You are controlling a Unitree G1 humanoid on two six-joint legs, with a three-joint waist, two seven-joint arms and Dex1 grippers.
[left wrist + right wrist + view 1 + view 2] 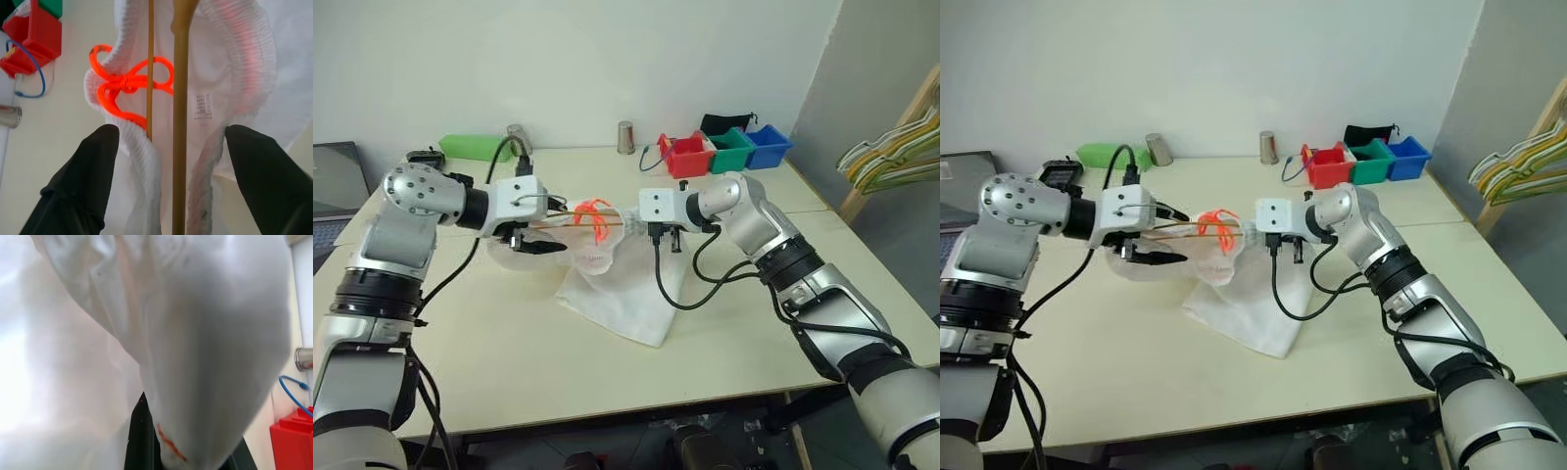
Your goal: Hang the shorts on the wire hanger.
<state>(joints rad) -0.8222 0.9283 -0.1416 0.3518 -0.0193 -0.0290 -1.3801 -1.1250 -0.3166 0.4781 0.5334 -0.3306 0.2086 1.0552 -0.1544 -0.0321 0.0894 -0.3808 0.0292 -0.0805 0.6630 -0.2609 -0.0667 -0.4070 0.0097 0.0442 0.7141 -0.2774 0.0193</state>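
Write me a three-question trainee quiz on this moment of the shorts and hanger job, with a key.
1. True or false: the left gripper is clamped on the wire hanger.
2. What colour is the drawstring tied at the waistband of the shorts? A) blue B) orange-red C) green
3. Which gripper has the shorts' fabric draped over its fingers?

Key
1. False: its black fingers stand wide apart, with the hanger's wire and the waistband between them, untouched.
2. B.
3. The right gripper, shut at the end of the hanger; the rest of the shorts trails down onto the table.
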